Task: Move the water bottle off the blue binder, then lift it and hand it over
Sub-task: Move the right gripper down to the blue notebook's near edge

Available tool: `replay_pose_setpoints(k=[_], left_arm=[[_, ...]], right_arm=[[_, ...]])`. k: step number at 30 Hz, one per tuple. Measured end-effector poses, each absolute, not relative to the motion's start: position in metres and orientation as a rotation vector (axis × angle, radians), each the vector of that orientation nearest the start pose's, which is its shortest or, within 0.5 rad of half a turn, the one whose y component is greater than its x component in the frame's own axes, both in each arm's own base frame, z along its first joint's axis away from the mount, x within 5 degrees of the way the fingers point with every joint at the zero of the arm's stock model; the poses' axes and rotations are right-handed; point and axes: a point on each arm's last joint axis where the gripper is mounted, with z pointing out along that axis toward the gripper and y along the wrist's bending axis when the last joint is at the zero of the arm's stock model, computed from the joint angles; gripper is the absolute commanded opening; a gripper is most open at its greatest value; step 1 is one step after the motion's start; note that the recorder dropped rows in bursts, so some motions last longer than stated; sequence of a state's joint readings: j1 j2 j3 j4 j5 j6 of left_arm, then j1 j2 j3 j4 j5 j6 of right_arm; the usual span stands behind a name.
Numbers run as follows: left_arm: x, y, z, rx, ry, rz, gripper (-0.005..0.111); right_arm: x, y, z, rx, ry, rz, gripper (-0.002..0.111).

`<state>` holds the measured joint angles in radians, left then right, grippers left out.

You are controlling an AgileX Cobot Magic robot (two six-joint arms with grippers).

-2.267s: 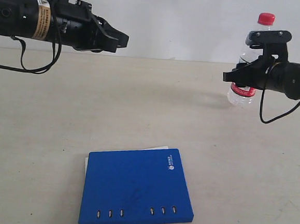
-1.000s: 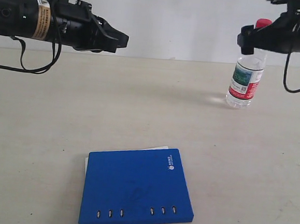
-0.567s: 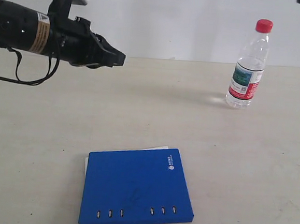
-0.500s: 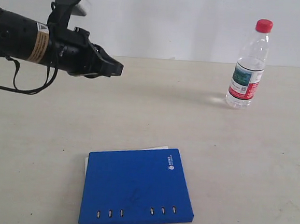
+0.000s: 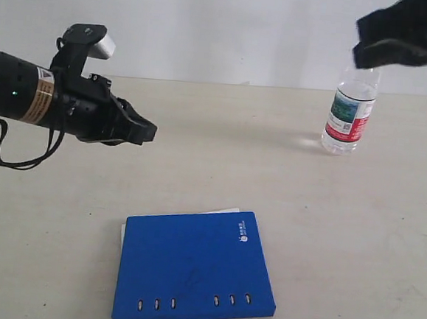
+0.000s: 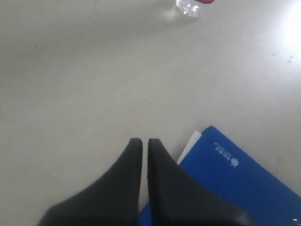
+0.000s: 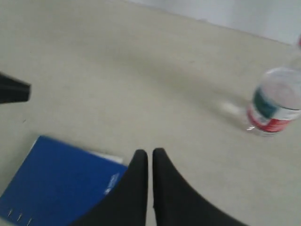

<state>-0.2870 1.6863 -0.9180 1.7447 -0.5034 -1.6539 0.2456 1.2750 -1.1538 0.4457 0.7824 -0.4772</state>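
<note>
Standing water bottle (image 5: 348,115) beyond blue binder (image 5: 194,269)

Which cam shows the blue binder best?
Exterior view: the whole blue binder shows, logo and slots included. Left wrist view catches only one corner; right wrist view, a blurred part cut by the frame.

I see the binder (image 5: 194,269) lying flat on the counter (image 5: 46,220), at the middle of its near edge. The water bottle (image 5: 349,115) stands upright, well apart from the binder, toward the far right corner. My left hand (image 5: 147,131) hangs above the counter's left half. My right hand (image 5: 364,49) hangs high by the far right corner.
</note>
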Motion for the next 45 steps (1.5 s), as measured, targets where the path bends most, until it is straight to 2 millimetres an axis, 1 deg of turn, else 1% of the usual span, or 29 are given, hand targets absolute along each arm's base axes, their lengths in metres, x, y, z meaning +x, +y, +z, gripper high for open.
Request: replay_pose_setpoints(k=[2, 3, 4, 8, 11, 14, 15, 16, 17, 18, 21, 22, 23, 26, 29, 34, 38, 41, 45], left_arm=[[0.310, -0.128, 0.191, 0.647, 2.263, -0.555, 0.004], [0.310, -0.125, 0.188, 0.628, 2.274, -0.515, 0.004], [0.310, -0.121, 0.185, 0.608, 2.286, -0.472, 0.004], [0.311, -0.120, 0.181, 0.584, 2.304, -0.459, 0.004], [0.312, -0.120, 0.175, 0.576, 2.324, -0.454, 0.004], [0.313, -0.120, 0.167, 0.577, 2.347, -0.453, 0.004], [0.314, -0.120, 0.164, 0.577, 2.358, -0.453, 0.004], [0.314, -0.122, 0.154, 0.586, 2.386, -0.475, 0.004], [0.315, -0.124, 0.148, 0.594, 2.403, -0.495, 0.004], [0.317, -0.128, 0.138, 0.614, 2.430, -0.548, 0.004], [0.320, -0.133, 0.123, 0.637, 2.466, -0.617, 0.004], [0.321, -0.135, 0.118, 0.644, 2.477, -0.646, 0.004], [0.322, -0.136, 0.116, 0.645, 2.483, -0.656, 0.004], [0.321, -0.136, 0.113, 0.634, 2.497, -0.665, 0.004], [0.318, -0.135, 0.109, 0.628, 2.515, -0.668, 0.004], [0.311, -0.134, 0.103, 0.580, 2.562, -0.699, 0.004], [0.306, -0.133, 0.100, 0.556, 2.588, -0.713, 0.004], [0.302, -0.132, 0.098, 0.529, 2.604, -0.724, 0.004], [0.299, -0.133, 0.096, 0.505, 2.618, -0.750, 0.004]], right_arm=[[0.236, 0.122, 0.333, -0.773, 2.290, 0.479, 0.000], [0.229, 0.131, 0.322, -0.811, 2.320, 0.505, 0.000], [0.221, 0.141, 0.306, -0.842, 2.368, 0.534, 0.000], [0.208, 0.161, 0.264, -0.923, 2.511, 0.571, 0.000], [0.201, 0.177, 0.239, -1.023, 2.586, 0.570, 0.000], [0.197, 0.192, 0.219, -1.126, 2.639, 0.554, 0.000], [0.195, 0.196, 0.212, -1.164, 2.653, 0.543, 0.000], [0.193, 0.203, 0.200, -1.232, 2.677, 0.513, 0.000], [0.191, 0.206, 0.193, -1.265, 2.692, 0.501, 0.000], [0.188, 0.212, 0.185, -1.325, 2.700, 0.482, 0.000], [0.178, 0.220, 0.180, -1.415, 2.673, 0.458, 0.000], [0.174, 0.223, 0.176, -1.449, 2.639, 0.423, 0.000], [0.172, 0.222, 0.172, -1.432, 2.639, 0.397, 0.000], [0.174, 0.216, 0.149, -1.394, 2.731, 0.266, 0.000], [0.179, 0.216, 0.140, -1.377, 2.737, 0.207, 0.000], [0.190, 0.211, 0.137, -1.304, 2.693, 0.030, 0.000], [0.204, 0.206, 0.140, -1.199, 2.627, -0.127, 0.000], [0.213, 0.206, 0.144, -1.140, 2.551, -0.182, 0.000], [0.219, 0.209, 0.148, -1.104, 2.518, -0.201, 0.000]])
